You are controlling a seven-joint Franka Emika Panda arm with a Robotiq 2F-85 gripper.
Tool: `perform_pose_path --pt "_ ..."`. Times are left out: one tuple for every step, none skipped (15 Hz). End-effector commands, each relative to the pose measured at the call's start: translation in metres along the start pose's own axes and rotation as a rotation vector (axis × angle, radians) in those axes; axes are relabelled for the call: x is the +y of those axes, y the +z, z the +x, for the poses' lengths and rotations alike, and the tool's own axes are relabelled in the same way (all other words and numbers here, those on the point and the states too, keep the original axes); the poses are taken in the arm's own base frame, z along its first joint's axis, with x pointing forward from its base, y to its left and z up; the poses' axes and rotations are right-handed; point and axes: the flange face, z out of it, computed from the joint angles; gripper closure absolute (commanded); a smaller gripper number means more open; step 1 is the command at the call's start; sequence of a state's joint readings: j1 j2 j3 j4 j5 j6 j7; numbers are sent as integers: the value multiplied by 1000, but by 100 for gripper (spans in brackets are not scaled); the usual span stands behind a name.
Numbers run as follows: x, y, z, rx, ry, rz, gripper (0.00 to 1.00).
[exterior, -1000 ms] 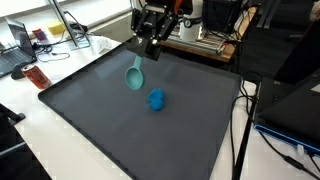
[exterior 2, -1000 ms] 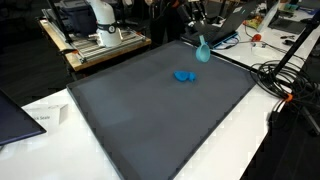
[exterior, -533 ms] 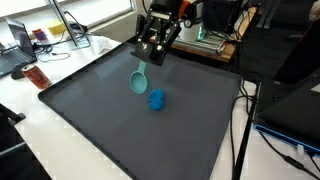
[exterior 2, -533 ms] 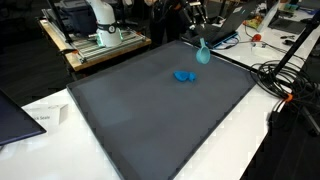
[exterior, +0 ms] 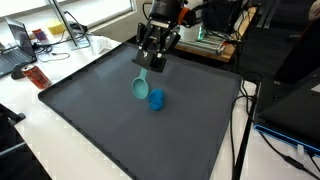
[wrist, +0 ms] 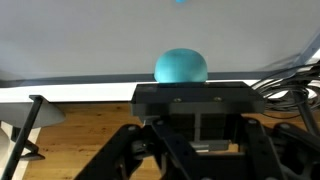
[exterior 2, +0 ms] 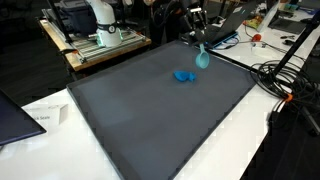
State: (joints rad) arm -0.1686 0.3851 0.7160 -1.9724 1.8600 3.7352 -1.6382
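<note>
My gripper point(exterior: 151, 64) hangs over the far part of the dark grey mat point(exterior: 110, 120) and holds the handle of a teal spoon point(exterior: 141, 88), whose round bowl hangs well above the mat. A small blue lump point(exterior: 156, 99) lies on the mat, lower than the bowl. Both also show in an exterior view: the spoon point(exterior 2: 202, 58) and the lump point(exterior 2: 183, 76). In the wrist view the jaws stand apart and the spoon's bowl point(wrist: 181, 66) shows beyond them.
A red can point(exterior: 37, 76) and a laptop point(exterior: 15, 40) stand beside the mat's edge. Cables point(exterior 2: 285, 85) trail off one side. A white machine point(exterior 2: 100, 25) stands on a bench behind. A dark laptop point(exterior 2: 12, 115) and a paper point(exterior 2: 42, 117) lie near a corner.
The gripper has lowered the spoon towards the blue lump; the bowl still hangs in the air, short of it. The lump has not moved.
</note>
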Motion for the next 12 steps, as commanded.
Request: perform_pose_path --pt "-2 20 11 -3 54 -66 72" --pt "-2 24 12 -10 76 -85 72" --pt "-1 28 13 -22 112 -93 72" --pt "0 31 16 -25 155 -105 72" --pt "0 33 19 -38 214 -95 72" --pt "0 36 21 -50 265 -87 72" --pt "0 38 23 -60 317 -78 72" --pt "-1 40 23 -83 360 -75 72" --pt "-1 42 26 -91 412 -57 72" --pt "0 43 27 -106 460 -49 72" --pt "1 44 28 -115 509 -52 72" --pt "4 45 30 -117 557 -69 72"
